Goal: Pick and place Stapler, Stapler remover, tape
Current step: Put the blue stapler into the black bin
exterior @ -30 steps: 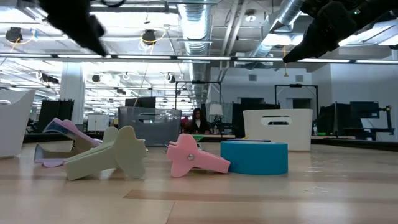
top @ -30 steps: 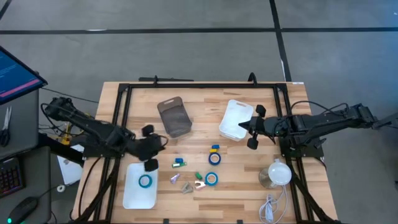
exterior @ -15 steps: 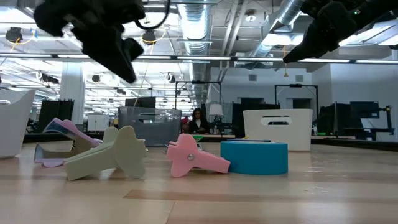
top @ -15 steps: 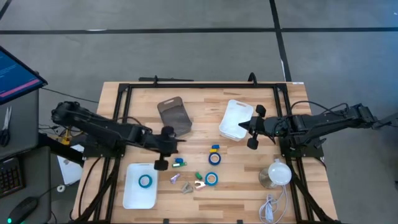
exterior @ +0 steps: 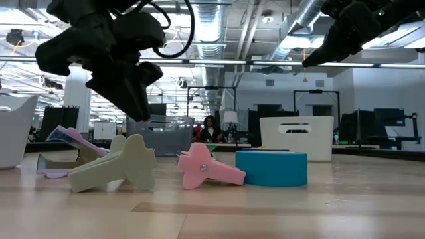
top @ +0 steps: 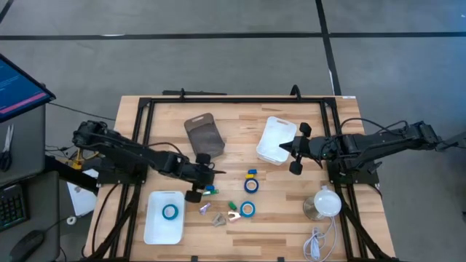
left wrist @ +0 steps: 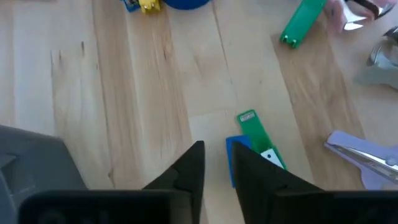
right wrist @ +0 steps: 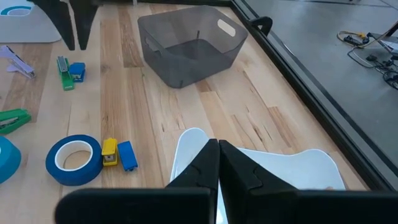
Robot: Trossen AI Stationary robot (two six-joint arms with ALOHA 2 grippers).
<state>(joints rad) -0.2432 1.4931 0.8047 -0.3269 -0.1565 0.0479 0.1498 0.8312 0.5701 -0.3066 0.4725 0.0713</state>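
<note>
Three rolls of tape are showing from above, but the left gripper (left wrist: pixel 216 150) is hovering low over the desk (left wrist: pixel 143 93) with its fingers parted by only a narrow gap. It is pointing at the small green stapler beside a small blue one (left wrist: pixel 255 140). That stapler is lying flat, just ahead of the fingertips and slightly off toward one finger, not yet between them.

It is looking light, stiff and smooth-sided, so I am judging it likely to skid or spin if one finger arrives first. The best hold is probably across its narrow width near the middle, with the gap centred over it before closing.

A second green stapler (left wrist: pixel 303 23) is sitting farther ahead of the gripper. One roll of tape (top: pixel 250 185) is lying beyond that, another (top: pixel 247 209) off to the side near a pale stapler remover (top: pixel 233 215), and the third (top: pixel 170 212) is resting in the white tray (top: pixel 154 231) behind the gripper.

The right gripper (right wrist: pixel 217 155) is waiting above the white bin (top: pixel 277 140), fingers pressed together.
</note>
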